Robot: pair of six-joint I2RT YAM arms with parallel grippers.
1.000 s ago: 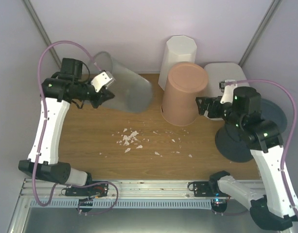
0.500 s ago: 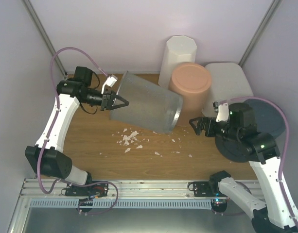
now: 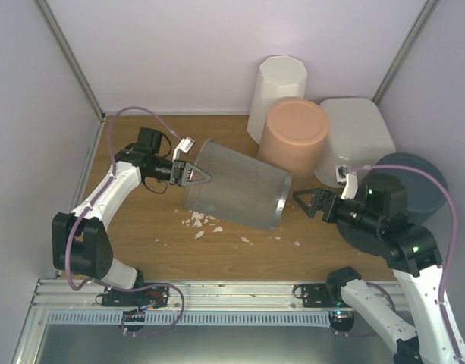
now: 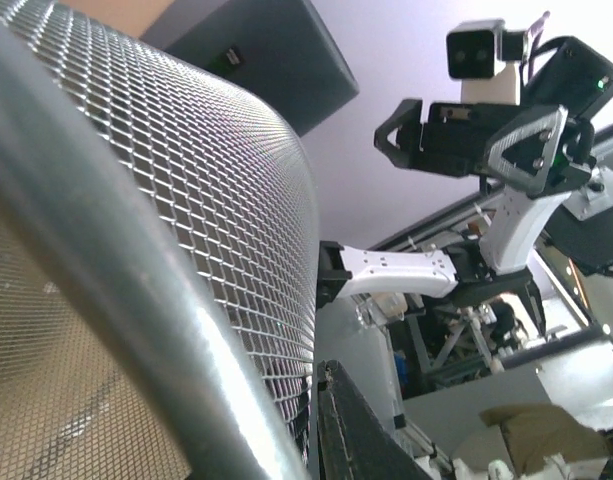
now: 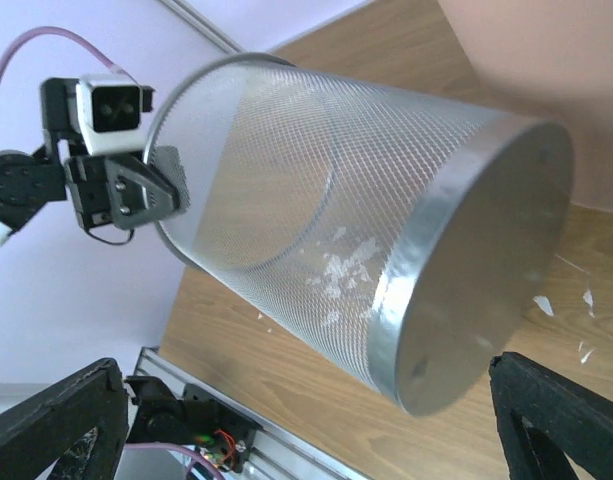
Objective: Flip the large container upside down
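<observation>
At the back right of the table (image 3: 141, 227), the tub (image 3: 357, 129) stands apart from both arms. Mesh bin (image 3: 236, 189): tilted on its side, with the rim pinched by the left gripper (image 3: 198, 175). So thin a hold may slip, letting the bin roll against the pink bin (image 3: 293, 129) and jostle the tub. Right gripper (image 3: 302, 203): jaws spread wide and empty, just beside the mesh bin's base, which a forward move could knock. Crumbs (image 3: 202, 220) lie scattered beneath. No brand, label or writing is legible.
</observation>
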